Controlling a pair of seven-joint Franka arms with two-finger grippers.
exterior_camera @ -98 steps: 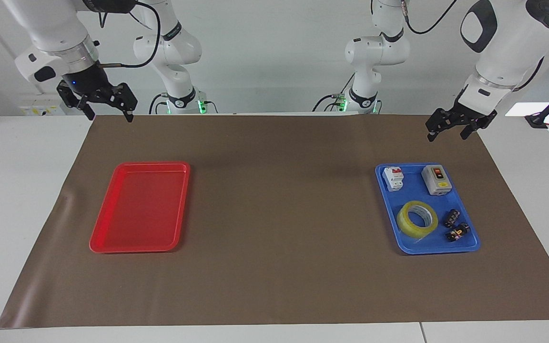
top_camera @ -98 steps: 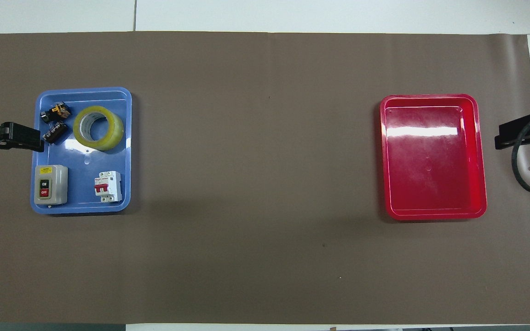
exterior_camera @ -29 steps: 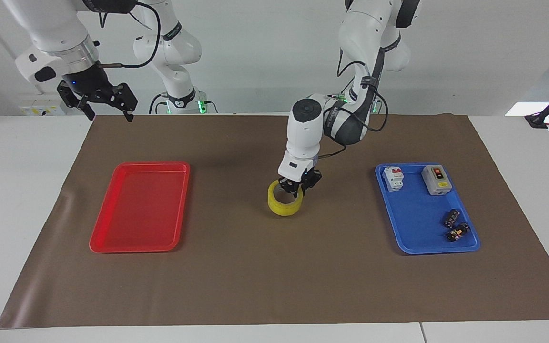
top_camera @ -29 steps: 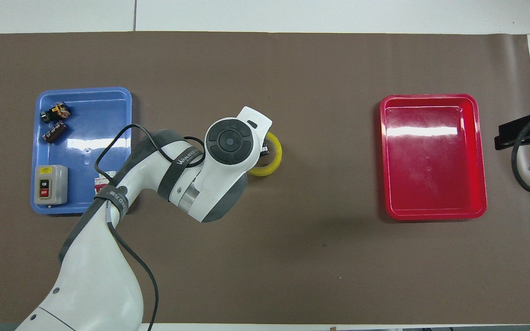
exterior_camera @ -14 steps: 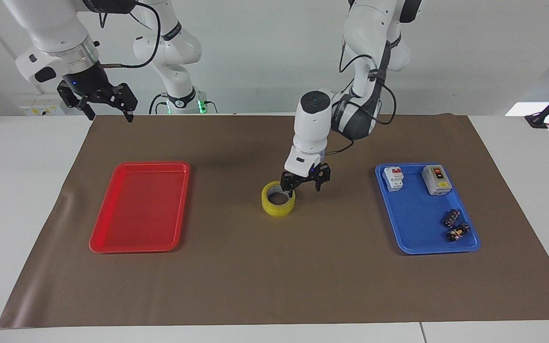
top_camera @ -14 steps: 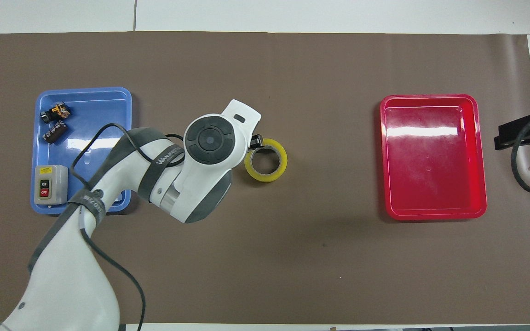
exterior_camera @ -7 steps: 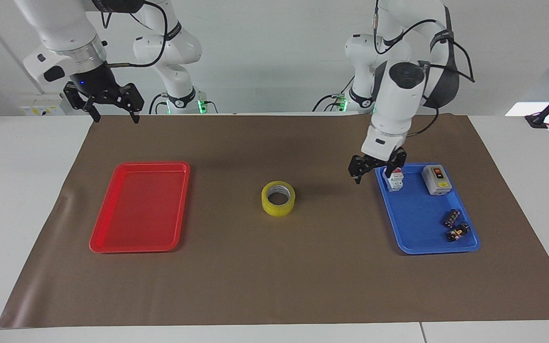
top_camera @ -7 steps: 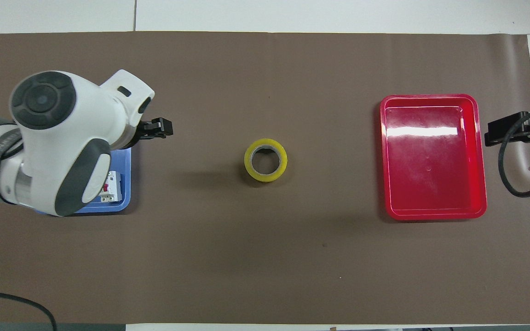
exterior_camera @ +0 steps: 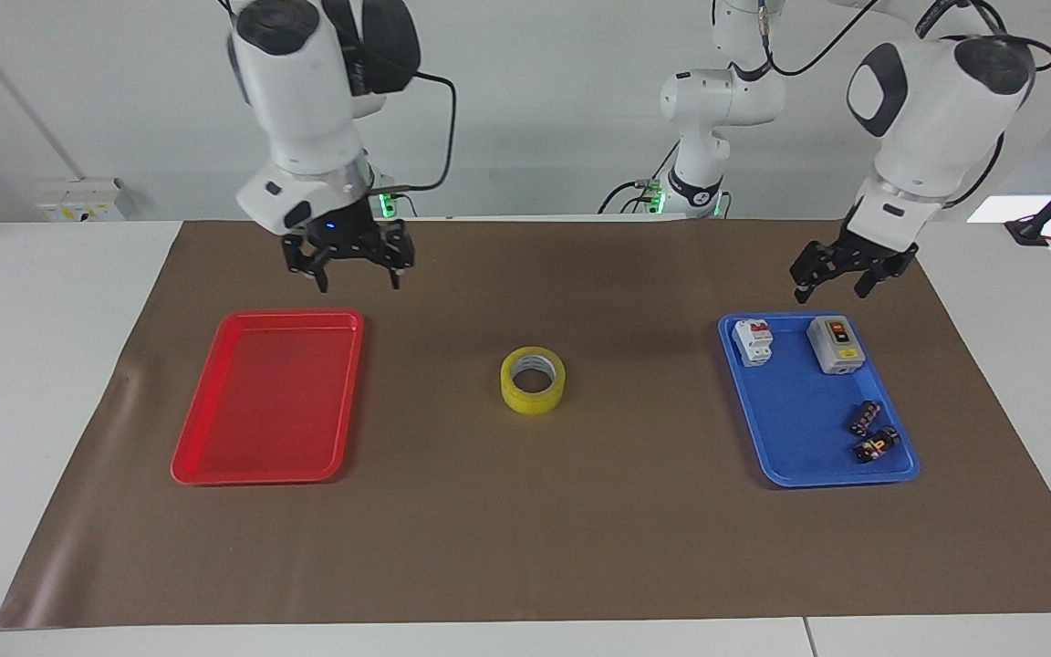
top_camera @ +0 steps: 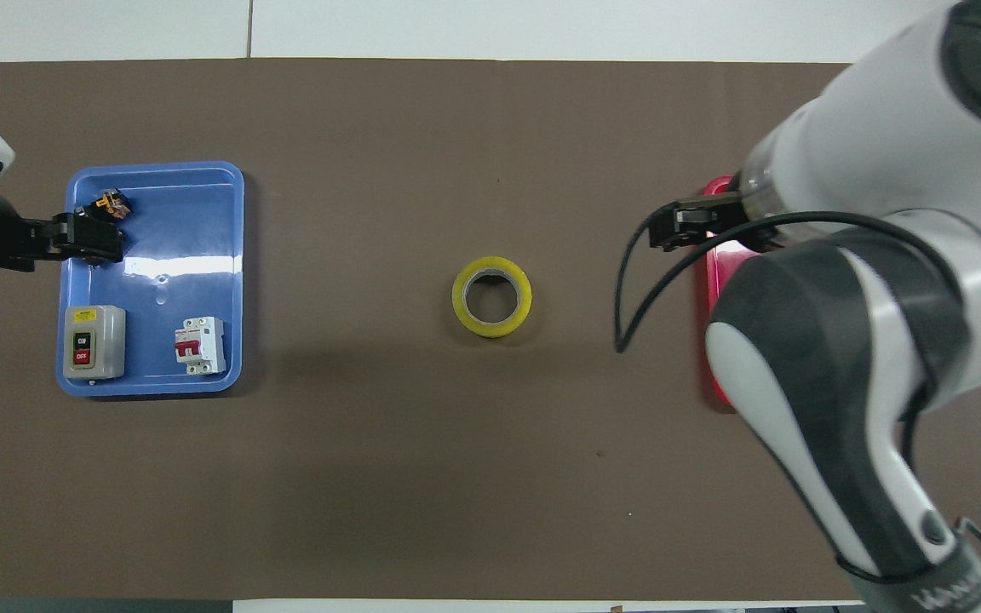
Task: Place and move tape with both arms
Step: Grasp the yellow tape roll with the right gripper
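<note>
Right gripper (exterior_camera: pixel 359 274) hangs up in the air w/ fingers spread apart, nothing between them, over the brown mat (exterior_camera: pixel 525 547) at the red tray's (exterior_camera: pixel 206 461) inner edge. In the overhead view the right arm's big white and grey body covers most of that tray; only a strip of its red rim shows by the gripper (top_camera: pixel 676 230).

Left gripper (exterior_camera: pixel 831 281) is also raised, fingers apart and holding nothing, over the blue tray's (exterior_camera: pixel 795 429) outer side at the left arm's end. From overhead its black tips (top_camera: pixel 86 240) overlap the tray's edge near the small black connectors, but the facing view shows it well above them, touching nothing.

Tape (exterior_camera: pixel 533 379) lies flat, hole up, on the mat about mid-table, btwn the two trays and well apart from both. Neither gripper is near it. Yellow ring w/ pale inner core, seen clearly from overhead (top_camera: pixel 491 296).

Blue tray contents: grey switch box (exterior_camera: pixel 835 344) and white-red breaker (exterior_camera: pixel 754 340) at the end nearer the robots, two black connectors (exterior_camera: pixel 870 432) farther out.
</note>
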